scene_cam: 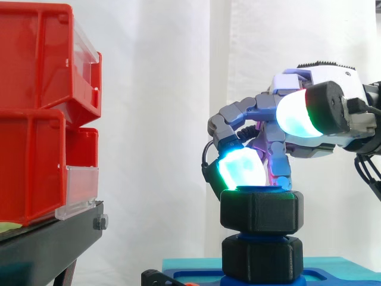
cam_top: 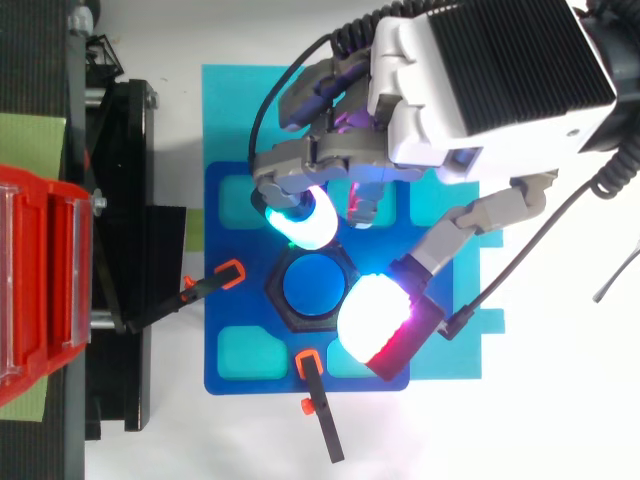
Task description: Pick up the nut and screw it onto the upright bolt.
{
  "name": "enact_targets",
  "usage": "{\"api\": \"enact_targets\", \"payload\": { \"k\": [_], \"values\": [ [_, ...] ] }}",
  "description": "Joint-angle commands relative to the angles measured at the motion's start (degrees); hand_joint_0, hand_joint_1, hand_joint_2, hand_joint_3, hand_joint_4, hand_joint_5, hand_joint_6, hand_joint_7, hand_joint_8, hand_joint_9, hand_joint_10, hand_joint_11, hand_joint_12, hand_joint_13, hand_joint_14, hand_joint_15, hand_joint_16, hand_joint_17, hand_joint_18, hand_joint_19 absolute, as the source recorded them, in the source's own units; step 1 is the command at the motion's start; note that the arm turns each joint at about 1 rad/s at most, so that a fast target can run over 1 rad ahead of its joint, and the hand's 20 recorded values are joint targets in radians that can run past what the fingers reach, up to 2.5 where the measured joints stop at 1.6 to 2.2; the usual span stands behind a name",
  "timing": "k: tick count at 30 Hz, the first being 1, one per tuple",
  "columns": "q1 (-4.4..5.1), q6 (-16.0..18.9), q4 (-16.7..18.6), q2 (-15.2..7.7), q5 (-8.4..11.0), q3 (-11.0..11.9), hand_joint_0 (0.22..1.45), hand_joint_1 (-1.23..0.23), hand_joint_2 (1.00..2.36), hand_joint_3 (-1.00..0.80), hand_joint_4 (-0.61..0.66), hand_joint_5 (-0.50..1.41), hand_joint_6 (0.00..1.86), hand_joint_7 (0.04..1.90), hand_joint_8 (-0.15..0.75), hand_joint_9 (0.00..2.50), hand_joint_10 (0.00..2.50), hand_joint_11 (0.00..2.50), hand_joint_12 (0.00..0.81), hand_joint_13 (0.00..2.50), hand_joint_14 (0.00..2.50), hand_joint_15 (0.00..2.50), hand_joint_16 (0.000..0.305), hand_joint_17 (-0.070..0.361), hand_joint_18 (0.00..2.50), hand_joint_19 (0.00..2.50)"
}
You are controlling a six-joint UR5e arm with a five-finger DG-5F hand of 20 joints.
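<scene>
**Desk:** Where is the nut?

**Me:** From my seat, the black hex nut (scene_cam: pixel 262 210) is on the upright blue bolt (cam_top: pixel 312 285), near its top. In the side view a second black hex piece (scene_cam: pixel 262 257) sits below it, with a band of blue bolt showing between the two. From above, the bolt's round blue end shows in the middle of the nut.

**Desk:** And the hand?

**Me:** The hand (cam_top: pixel 470 90) reaches in from 1 o'clock in the top view. Its fingers are curled into a wide claw over the nut. One cyan pad (cam_top: pixel 300 220) is at 12 o'clock of the nut, and in the side view it is right down at the nut's top rim. The big white and magenta pad (cam_top: pixel 372 315) is at 4 o'clock, and side-on I see it raised clear above the nut. I don't see the fingers clamping anything.

**Desk:** What else is around?

**Me:** The bolt stands on a dark blue plate (cam_top: pixel 225 300) over a teal mat (cam_top: pixel 230 110). Orange-tipped clamps hold the plate at 9 o'clock (cam_top: pixel 230 272) and 6 o'clock (cam_top: pixel 308 362). The red bins (scene_cam: pixel 36 107) on their black stand (scene_cam: pixel 47 244) are well apart at 9 o'clock.
</scene>
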Motion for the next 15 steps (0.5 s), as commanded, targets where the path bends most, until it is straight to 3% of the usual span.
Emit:
{"api": "enact_targets", "payload": {
  "k": [1, 10, 12, 15],
  "values": [
    [-0.38, 0.0, -0.09, 0.08, 0.0, -0.03, 0.53, -0.39, 1.0, -0.5, 0.06, 0.07, 0.58, 1.31, 0.289, 1.66, 0.0, 0.14, 0.221, 1.1, 0.0, 0.04, 0.025, 0.057, 0.95, 0.32],
    [-1.26, 0.0, -0.35, 0.08, -0.18, 0.05, 0.54, -0.4, 1.0, -0.5, 0.02, 0.07, 0.61, 1.26, 0.283, 1.79, 0.01, 0.22, 0.207, 1.23, 0.0, 0.08, 0.022, 0.05, 1.06, 0.38],
    [-1.44, 0.0, -0.35, 0.08, -0.18, -0.03, 0.53, -0.37, 1.0, -0.5, 0.09, 0.08, 0.51, 1.46, 0.297, 1.74, 0.01, 0.24, 0.227, 1.18, 0.0, 0.07, 0.025, 0.056, 1.02, 0.37],
    [-1.96, -0.35, -1.85, 0.08, 0.0, 0.05, 0.52, -0.35, 1.0, -0.5, 0.18, 0.03, 0.5, 1.31, 0.309, 1.64, 0.01, 0.22, 0.245, 1.11, 0.0, 0.06, 0.027, 0.06, 0.93, 0.36]
  ]
}}
